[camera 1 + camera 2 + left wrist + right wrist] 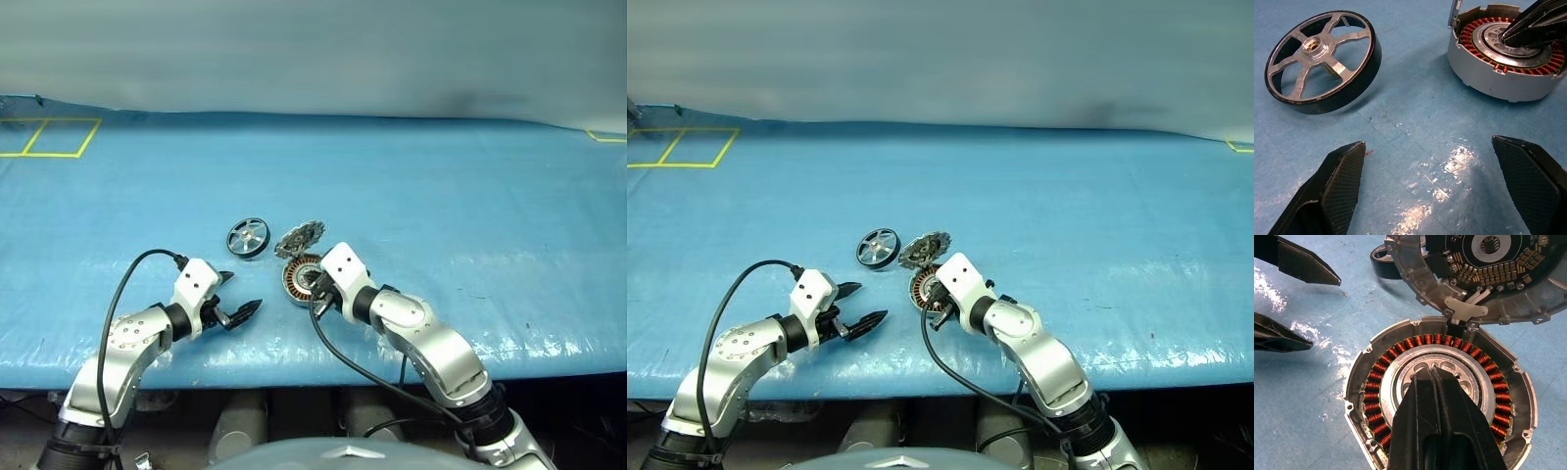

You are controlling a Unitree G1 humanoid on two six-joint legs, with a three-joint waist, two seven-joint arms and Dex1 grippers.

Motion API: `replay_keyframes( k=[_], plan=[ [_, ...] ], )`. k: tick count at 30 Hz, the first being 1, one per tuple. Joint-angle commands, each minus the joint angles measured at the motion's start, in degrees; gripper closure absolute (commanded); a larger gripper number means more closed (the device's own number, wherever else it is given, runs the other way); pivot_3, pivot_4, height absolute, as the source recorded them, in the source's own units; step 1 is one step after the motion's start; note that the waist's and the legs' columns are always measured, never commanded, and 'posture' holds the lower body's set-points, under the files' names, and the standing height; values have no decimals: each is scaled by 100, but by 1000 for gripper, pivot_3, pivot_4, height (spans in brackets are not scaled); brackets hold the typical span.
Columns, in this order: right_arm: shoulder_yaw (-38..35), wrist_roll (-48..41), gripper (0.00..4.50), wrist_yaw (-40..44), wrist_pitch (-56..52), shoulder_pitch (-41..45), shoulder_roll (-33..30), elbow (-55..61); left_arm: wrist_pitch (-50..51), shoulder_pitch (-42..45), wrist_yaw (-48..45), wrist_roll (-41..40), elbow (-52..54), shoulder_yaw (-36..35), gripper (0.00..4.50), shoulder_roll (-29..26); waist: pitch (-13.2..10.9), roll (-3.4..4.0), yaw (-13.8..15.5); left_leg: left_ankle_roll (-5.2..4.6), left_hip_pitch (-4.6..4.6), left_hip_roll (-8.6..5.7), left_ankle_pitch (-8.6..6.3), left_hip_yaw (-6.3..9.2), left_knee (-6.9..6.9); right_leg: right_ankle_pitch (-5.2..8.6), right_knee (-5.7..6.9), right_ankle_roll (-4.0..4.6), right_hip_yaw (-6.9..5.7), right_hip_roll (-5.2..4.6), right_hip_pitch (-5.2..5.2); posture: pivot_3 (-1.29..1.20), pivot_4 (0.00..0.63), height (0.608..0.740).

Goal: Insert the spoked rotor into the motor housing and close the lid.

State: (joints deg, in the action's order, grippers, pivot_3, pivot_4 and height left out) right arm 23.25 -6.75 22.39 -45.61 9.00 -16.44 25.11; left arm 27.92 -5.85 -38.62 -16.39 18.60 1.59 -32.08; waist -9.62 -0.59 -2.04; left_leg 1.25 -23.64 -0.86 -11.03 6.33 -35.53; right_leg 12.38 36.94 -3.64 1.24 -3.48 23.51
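The table (470,196) wears a bright blue glossy cover, with yellow tape squares (49,137) at about ten o'clock. The spoked rotor (1322,61) has a black rim, silver spokes and a brassy hub. At three o'clock of it, the motor housing (1359,377) is pale grey, ringed with copper-orange windings round a silver centre. The lid (1488,264) shows a dark inner face with rows of tan blocks. Both grippers' fingers (1344,178) are black with a fine cross-hatched texture.
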Motion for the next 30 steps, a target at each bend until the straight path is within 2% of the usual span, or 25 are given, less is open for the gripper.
replay_keyframes(
  k=[1, 9, 14, 18, 21, 25, 30],
  plan=[
    [-6, -105, 4449, 133, -20, 4, -38, 303, -83, -6, 10, -56, 259, -126, 0, -24, 0, 0, 0, 0, 0, 0, 0, 0, 0, 0, 0, 0, 0, 0, 0, 0, 150, 740],
    [-960, -1162, 4449, 660, -270, -338, -444, 1674, -18, 287, -455, -488, 323, -621, 0, -448, -1, 0, 15, 0, -3, 0, 0, 6, -2, 0, 0, 0, -5, 0, -1, 0, 150, 740],
    [-1162, -1154, 4449, 609, -270, -657, -814, 1720, 344, 1284, -995, -551, -385, -632, 0, -1129, -2, -2, 64, 0, -3, 0, 0, 8, -10, 1, 0, 0, -12, 0, -3, 0, 150, 740],
    [-1045, -1043, 4449, 512, -228, -702, -864, 1595, 345, 2447, -1989, -360, -1351, -61, 0, -1664, -3, -3, 51, 0, -8, 0, 0, 5, -7, 1, -1, 0, -12, 1, 2, 0, 150, 740],
    [-949, -1016, 4449, 507, -208, -662, -882, 1523, 350, 3593, -2890, 105, -2218, 745, 0, -1975, -6, -8, 34, 0, -11, -2, 0, 3, -4, 0, -1, -1, -10, 2, 3, 0, 150, 740],
    [-874, -997, 4449, 500, -178, -614, -894, 1467, 191, 4801, -3709, 673, -3199, 1553, 0, -1919, -10, -13, 27, -1, -15, -3, 1, 4, -4, -2, -2, -5, -11, 4, 4, 0, 150, 740],
    [-847, -966, 4449, 406, -138, -702, -846, 1478, 84, 5962, -4512, 1346, -4338, 2384, 0, -1523, -12, -18, -3, -2, -18, -3, 0, 4, -5, -3, -2, -9, -10, 5, 4, 0, 150, 740]
  ],
)
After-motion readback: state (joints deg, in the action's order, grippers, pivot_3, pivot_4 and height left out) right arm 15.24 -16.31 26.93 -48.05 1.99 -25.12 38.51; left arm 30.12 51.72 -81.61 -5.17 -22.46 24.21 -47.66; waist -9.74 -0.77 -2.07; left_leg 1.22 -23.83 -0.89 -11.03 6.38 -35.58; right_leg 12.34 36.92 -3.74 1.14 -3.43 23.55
